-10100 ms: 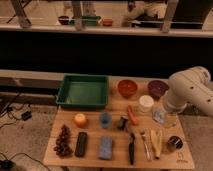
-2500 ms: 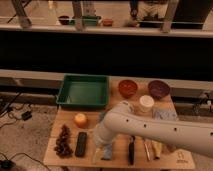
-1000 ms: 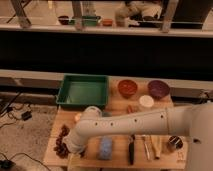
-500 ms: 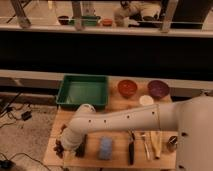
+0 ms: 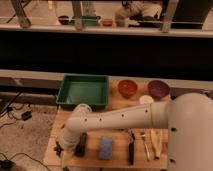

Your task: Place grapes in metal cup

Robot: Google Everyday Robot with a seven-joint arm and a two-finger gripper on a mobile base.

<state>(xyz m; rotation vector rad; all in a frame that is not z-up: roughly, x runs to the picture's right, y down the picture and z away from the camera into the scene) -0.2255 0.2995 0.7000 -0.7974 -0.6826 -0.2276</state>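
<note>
The grapes (image 5: 58, 148) are a dark reddish-purple bunch at the table's front left corner; only a small part shows under my arm. My gripper (image 5: 62, 144) is down over them at the end of the white arm, which reaches across the table from the right. Next to the grapes lies the black remote-like bar (image 5: 80, 145). The metal cup is hidden behind my arm.
A green tray (image 5: 82, 91) stands at the back left. An orange-red bowl (image 5: 127, 88), a purple bowl (image 5: 158, 89) and a white cup (image 5: 146, 100) stand at the back right. A blue sponge (image 5: 105, 148) and utensils (image 5: 131, 148) lie along the front.
My arm has swung from the right side across the table to the left and lowered, so the gripper now sits over the grapes and covers most of them.
</note>
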